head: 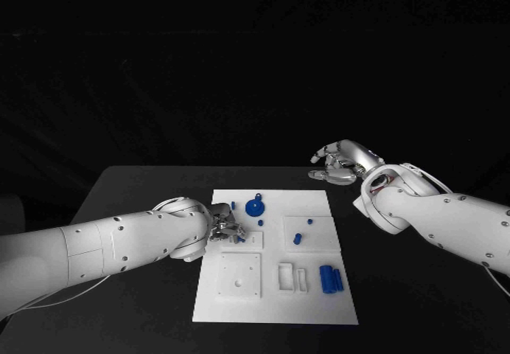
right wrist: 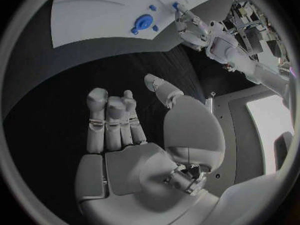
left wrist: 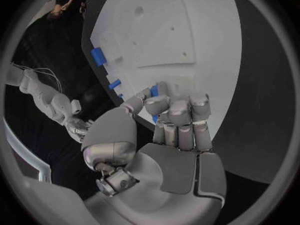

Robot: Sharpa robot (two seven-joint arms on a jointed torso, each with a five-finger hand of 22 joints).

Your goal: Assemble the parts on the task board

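- Two white arms reach over the black table (head: pixel 138 184), where the white task board (head: pixel 319 302) lies in the middle.
- On the board's far part sits a round blue part (head: pixel 255 207), with a small blue peg (head: pixel 259 195) just beyond it and another small blue piece (head: pixel 309 220) standing on a raised white square (head: pixel 319 230) to its right.
- A short blue part (head: pixel 298 238) lies near the board's centre.
- Near the board's right edge, two blue bars (head: pixel 331 279) lie side by side, touching or almost touching, just beside an upright white frame (head: pixel 287 276).
- A white square block (head: pixel 240 276) with a hole takes up the board's near left part; nothing blue is in it.
- The left hand (head: pixel 224 225) hovers over the board's left edge, fingers curled together, and pinches a small blue part (left wrist: pixel 154 91) between the thumb and fingertips, as the left wrist view shows.
- The right hand (head: pixel 342 162) hangs above the table beyond the board's far right corner, well apart from the parts, holding nothing; its fingers are loosely bent with the thumb set apart.
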